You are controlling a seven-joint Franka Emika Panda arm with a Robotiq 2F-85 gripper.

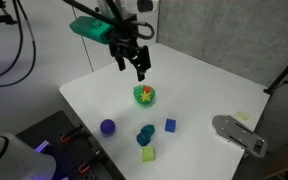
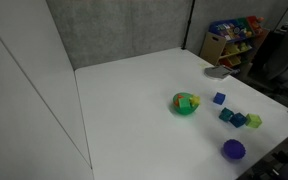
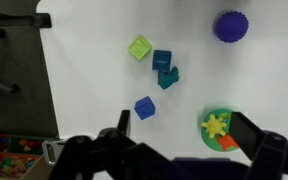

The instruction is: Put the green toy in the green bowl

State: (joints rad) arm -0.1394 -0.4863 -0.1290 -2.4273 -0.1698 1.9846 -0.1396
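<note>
The green toy (image 3: pixel 168 77) is a small dark teal-green block lying on the white table, touching a bluer teal block (image 3: pixel 162 60). It also shows in both exterior views (image 1: pixel 146 130) (image 2: pixel 227 115). The green bowl (image 3: pixel 206 139) holds a yellow star-shaped toy and an orange piece, and it shows in both exterior views (image 1: pixel 144 102) (image 2: pixel 185 110). My gripper (image 3: pixel 184 128) is open and empty. It hangs high above the table, well apart from the green toy.
A yellow-green cube (image 3: pixel 139 47), a blue block (image 3: pixel 144 108) and a purple ball (image 3: pixel 231 26) lie near the toy. A grey flat object (image 1: pixel 239 133) sits at a table edge. Toy shelves (image 2: pixel 234 38) stand beyond the table.
</note>
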